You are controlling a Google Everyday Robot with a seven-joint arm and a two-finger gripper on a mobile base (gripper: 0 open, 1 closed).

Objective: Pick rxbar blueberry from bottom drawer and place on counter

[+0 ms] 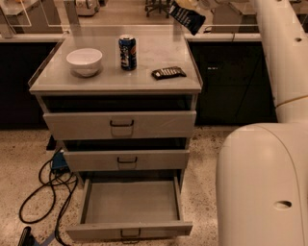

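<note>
The rxbar blueberry [186,17], a dark navy wrapper with white lettering, hangs tilted in the air above the back right corner of the counter [96,81]. My gripper [195,4] holds its upper end at the very top edge of the camera view and is mostly cut off. The pale arm [281,53] runs down the right side. Below, the bottom drawer [130,230] is pulled out, and its tray shows nothing inside.
On the counter stand a white bowl [84,61], a blue soda can [127,52] and a longer black-brown bar [168,72]. The two upper drawers [120,124] are slightly ajar. Black cables [43,192] lie on the floor at left. The robot's body [262,187] fills the lower right.
</note>
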